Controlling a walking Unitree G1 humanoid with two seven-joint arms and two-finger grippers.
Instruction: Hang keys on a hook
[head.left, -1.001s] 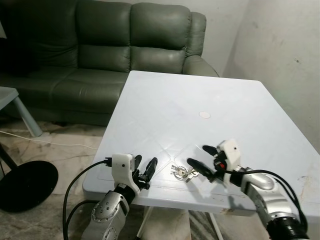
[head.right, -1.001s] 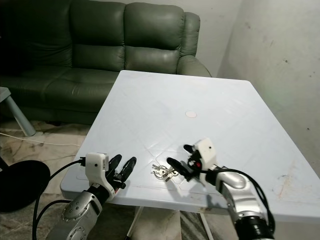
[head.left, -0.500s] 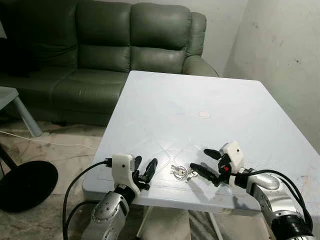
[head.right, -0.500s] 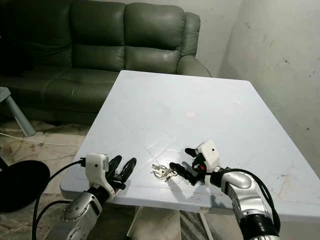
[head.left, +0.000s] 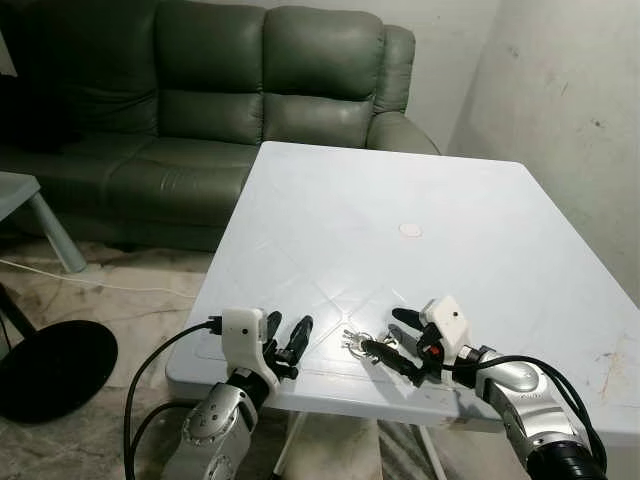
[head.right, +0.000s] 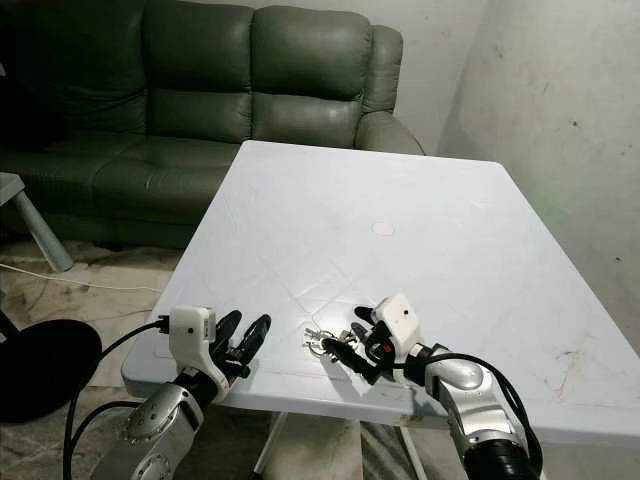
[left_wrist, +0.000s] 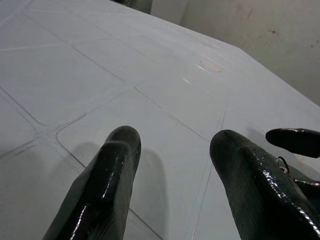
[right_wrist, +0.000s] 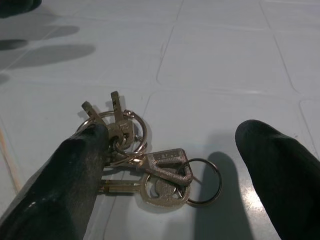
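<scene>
A bunch of brass keys (head.left: 357, 343) on metal rings lies on the white table (head.left: 400, 210) near its front edge. In the right wrist view the keys (right_wrist: 145, 165) lie flat between my two black fingers, and one fingertip (right_wrist: 85, 150) touches the rings. My right gripper (head.left: 392, 340) is open, low over the table, around the keys from the right. To the left of the keys my left gripper (head.left: 287, 338) rests open at the table's front edge, with nothing between its fingers (left_wrist: 115, 165).
A dark green sofa (head.left: 200, 120) stands behind the table. A grey wall (head.left: 570, 120) runs along the right. On the floor to the left lie a black round base (head.left: 50, 370) and a white cable (head.left: 90, 285). A small round mark (head.left: 410, 230) sits mid-table.
My right gripper has slid left across the table and lowered, so its fingers now straddle the keys. The left gripper and the keys have stayed put.
</scene>
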